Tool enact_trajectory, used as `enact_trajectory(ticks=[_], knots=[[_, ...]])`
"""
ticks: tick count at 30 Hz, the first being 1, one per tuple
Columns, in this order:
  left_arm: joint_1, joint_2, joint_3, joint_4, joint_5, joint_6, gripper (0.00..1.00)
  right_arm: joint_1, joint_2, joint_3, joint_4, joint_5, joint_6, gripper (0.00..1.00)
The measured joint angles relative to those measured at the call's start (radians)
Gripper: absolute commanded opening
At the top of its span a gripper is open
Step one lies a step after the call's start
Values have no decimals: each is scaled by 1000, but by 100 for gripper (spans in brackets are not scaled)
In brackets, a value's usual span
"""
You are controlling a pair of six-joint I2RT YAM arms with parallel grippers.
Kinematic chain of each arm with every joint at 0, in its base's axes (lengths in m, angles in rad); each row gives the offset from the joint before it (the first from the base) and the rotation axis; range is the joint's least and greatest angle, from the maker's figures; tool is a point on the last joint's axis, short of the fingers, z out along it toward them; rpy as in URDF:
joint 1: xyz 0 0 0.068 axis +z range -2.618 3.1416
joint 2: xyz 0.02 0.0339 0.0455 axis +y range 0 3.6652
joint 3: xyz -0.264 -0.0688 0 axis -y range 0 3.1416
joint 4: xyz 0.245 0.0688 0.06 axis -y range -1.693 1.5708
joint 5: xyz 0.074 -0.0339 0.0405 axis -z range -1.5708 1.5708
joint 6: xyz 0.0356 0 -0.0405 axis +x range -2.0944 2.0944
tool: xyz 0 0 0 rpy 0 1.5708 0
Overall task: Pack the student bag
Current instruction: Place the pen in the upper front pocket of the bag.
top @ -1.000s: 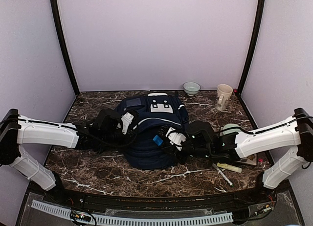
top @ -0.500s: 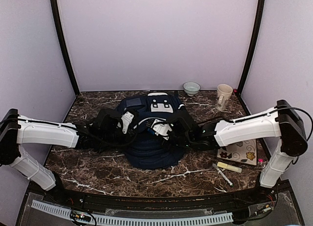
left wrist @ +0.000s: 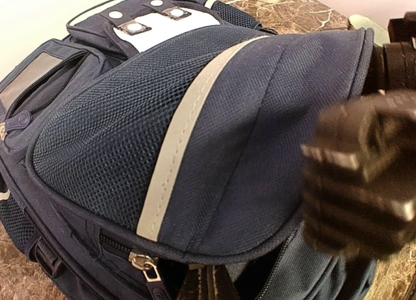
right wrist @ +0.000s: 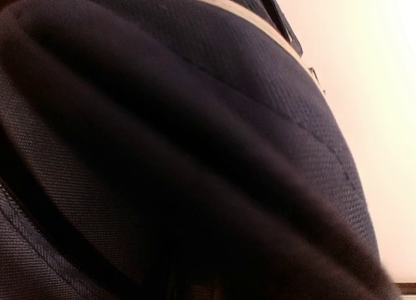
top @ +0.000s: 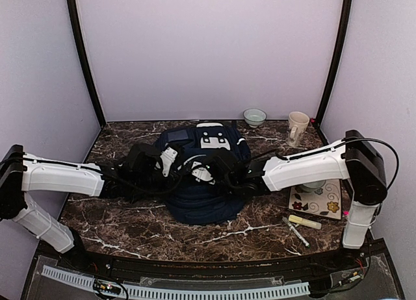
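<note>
Navy mesh student bag (top: 198, 199), pale stripe down its flap (grey-white patch on top), lying in the middle of the table (top: 123, 225).
My left gripper (top: 170, 161) sits closed at its left side; my right gripper (top: 207, 171) reaches over its top, pressed into fabric, and I cannot tell how its jaws stand.

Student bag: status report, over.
Left gripper shut on student bag's flap edge, left side. Right gripper over its middle, can't tell how its jaws stand. Marker and mug well off to the right.
</note>
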Motion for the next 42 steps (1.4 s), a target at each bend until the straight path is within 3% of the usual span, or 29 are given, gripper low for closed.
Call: enact_trajectory(ticks=[13, 17, 21, 27, 42], knots=[[0, -49, -21, 3, -4, -15, 2, 13, 19, -135, 373, 72, -219, 20], [0, -58, -24, 3, -4, -19, 2, 12, 40, -139, 433, 92, -241, 28], [0, -77, -30, 2, -2, -22, 2, 9, 41, -139, 446, 88, -232, 41], [0, -95, -38, 18, 11, -23, 2, 1, 31, -149, 451, 65, -182, 52], [-4, -73, -38, 51, 11, -22, 2, 1, -140, -254, 313, -27, 29, 57]])
